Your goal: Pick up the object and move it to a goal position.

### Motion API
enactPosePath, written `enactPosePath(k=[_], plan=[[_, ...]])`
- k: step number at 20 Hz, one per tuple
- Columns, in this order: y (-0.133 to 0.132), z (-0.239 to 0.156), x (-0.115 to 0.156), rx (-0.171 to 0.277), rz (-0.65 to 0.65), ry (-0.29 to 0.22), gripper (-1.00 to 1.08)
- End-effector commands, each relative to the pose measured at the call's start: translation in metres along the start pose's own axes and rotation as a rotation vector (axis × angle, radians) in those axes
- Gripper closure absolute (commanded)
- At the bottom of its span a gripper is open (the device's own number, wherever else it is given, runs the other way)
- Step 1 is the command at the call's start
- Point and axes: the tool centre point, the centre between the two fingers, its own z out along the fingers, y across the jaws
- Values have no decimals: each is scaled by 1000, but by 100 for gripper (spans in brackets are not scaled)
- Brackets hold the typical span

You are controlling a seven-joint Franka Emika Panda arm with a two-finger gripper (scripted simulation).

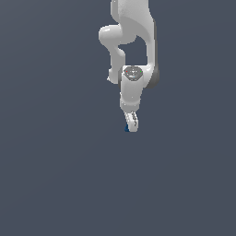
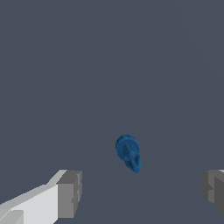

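A flat, dark grey-blue counter (image 1: 55, 184) fills both views, plain and unmarked. The white arm (image 1: 133, 41) reaches in from the top of the exterior view, and the end effector (image 1: 132, 123) points down at the counter. In the wrist view its two grey fingertips (image 2: 70, 194) stand wide apart, released, gripping nothing. The object (image 2: 128, 152), a small dark blue chunk, lies on the counter between the fingertips and just ahead of them, touching neither. In the exterior view it shows only as a blue speck at the end effector's tip. Nothing stands between them.
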Motion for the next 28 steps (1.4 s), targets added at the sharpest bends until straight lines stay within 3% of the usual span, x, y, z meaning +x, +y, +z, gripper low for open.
enactPosePath(k=[1, 14, 15, 28], plan=[[0, 6, 0, -1, 1, 0, -92], [1, 48, 0, -1, 5, 0, -92], [1, 48, 0, -1, 5, 0, 108], [1, 46, 1, -1, 5, 0, 108]])
